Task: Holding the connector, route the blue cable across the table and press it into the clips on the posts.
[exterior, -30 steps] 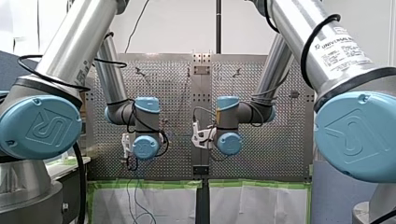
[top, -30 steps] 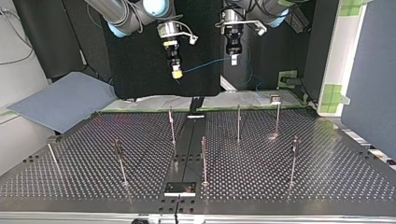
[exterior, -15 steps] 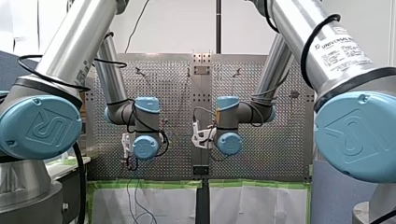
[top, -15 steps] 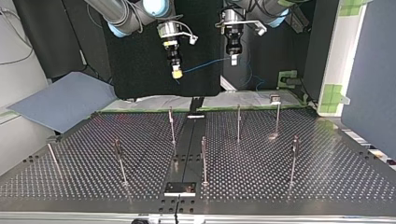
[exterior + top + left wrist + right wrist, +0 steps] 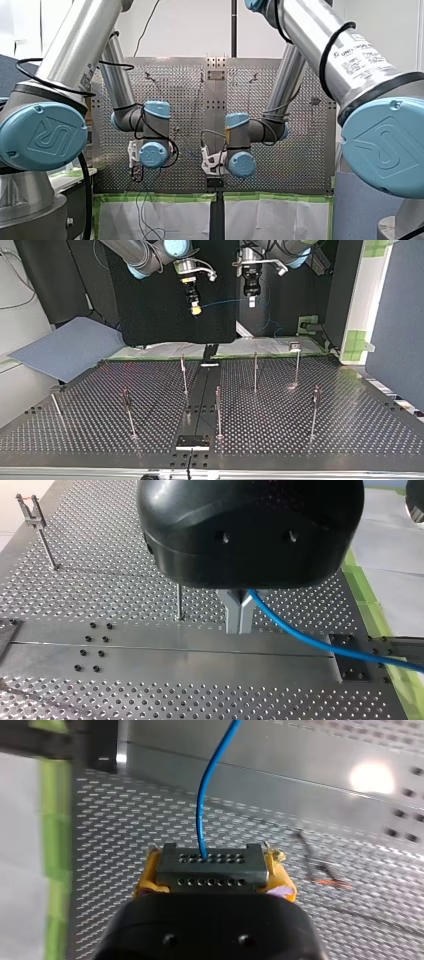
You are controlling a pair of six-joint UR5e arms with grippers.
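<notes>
Fingers (image 5: 146, 879) of my right gripper (image 5: 196, 309), yellow-padded, clamp the dark connector (image 5: 212, 866); the blue cable (image 5: 206, 790) leaves its perforated face. Metal fingers (image 5: 231, 614) of my left gripper (image 5: 251, 301) are closed on the same cable farther along. In the top view the cable spans the two grippers, well above the perforated surface (image 5: 310, 430) and apart from the upright posts (image 5: 218, 410).

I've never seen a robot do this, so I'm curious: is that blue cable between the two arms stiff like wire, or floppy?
Probably bendy but not limp: the blue cable sags only slightly between my right gripper and my left gripper. It likely weighs little, being thin beside the connector.
</notes>
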